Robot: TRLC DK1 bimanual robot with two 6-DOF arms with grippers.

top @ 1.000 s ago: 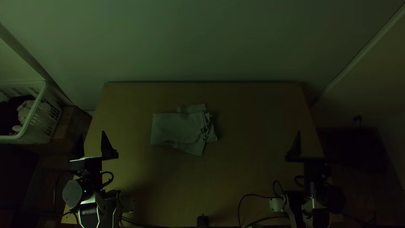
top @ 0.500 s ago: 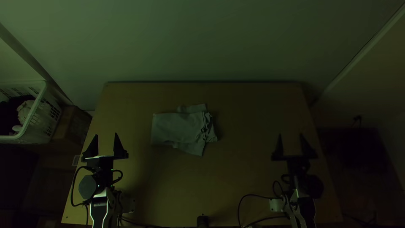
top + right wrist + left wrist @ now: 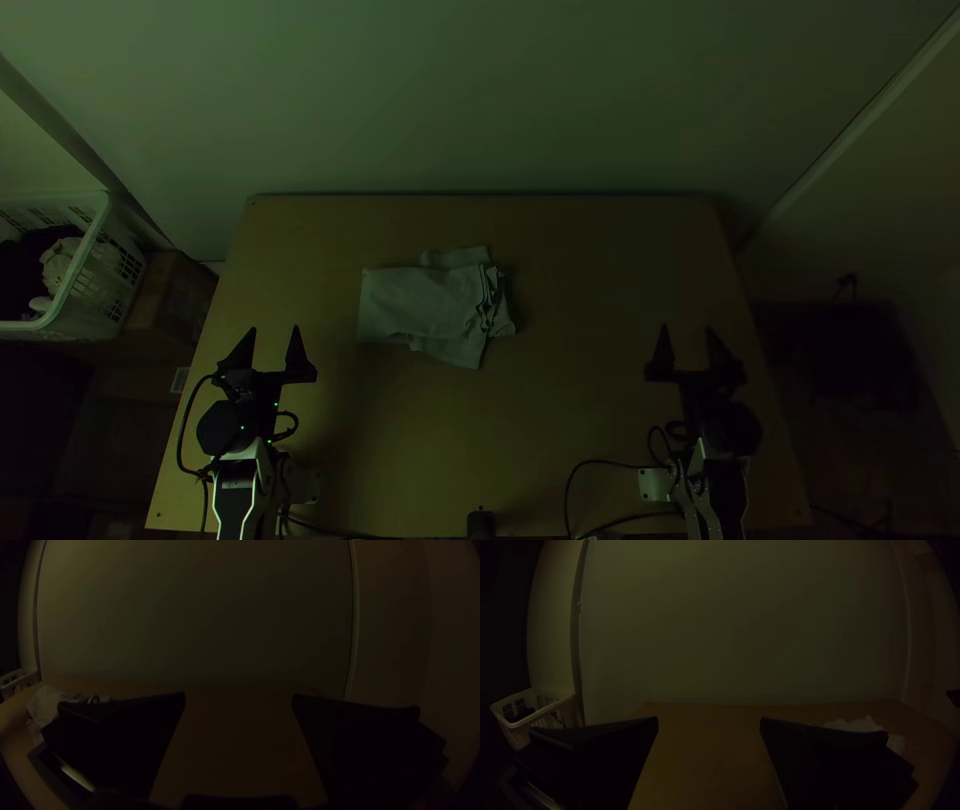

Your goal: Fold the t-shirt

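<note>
The table (image 3: 560, 440) sits unmoved beneath the t-shirt (image 3: 420, 303), which lies partly folded and rumpled, just as a second ago. The left gripper (image 3: 273, 330) has shifted closer to the t-shirt, left of it; the right gripper (image 3: 687, 329) has also come closer, well apart on its right. Both have fingers spread, holding nothing.
</note>
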